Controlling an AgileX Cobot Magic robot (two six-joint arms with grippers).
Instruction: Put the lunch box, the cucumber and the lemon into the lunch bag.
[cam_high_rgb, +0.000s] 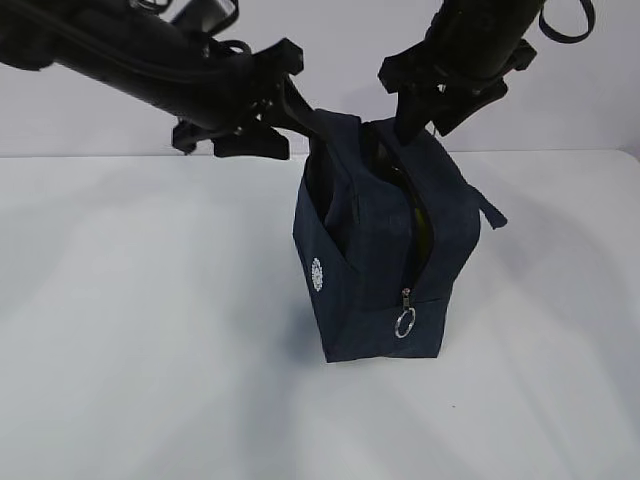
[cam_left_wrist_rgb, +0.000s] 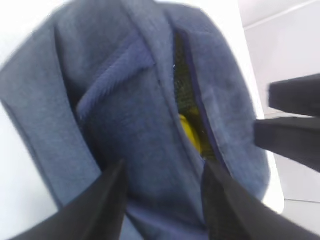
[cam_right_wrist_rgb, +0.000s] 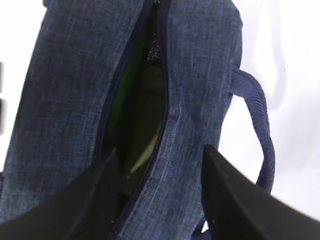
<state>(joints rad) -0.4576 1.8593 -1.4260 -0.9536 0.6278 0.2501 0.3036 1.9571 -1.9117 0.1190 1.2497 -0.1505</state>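
Observation:
The navy lunch bag stands upright on the white table, its top zipper open and the silver ring pull hanging at the front. My left gripper is part open astride the bag's left top flap, with blue fabric filling the gap between its fingers. My right gripper is open astride the right rim, one finger inside the opening and one outside. The yellow lemon shows inside the slot. A pale green edge of the lunch box shows inside. The cucumber is hidden.
The bag's right handle hangs loose over the table on its right side. The left handle strap lies against the bag's side. The white table stretches around the bag, with a pale wall behind.

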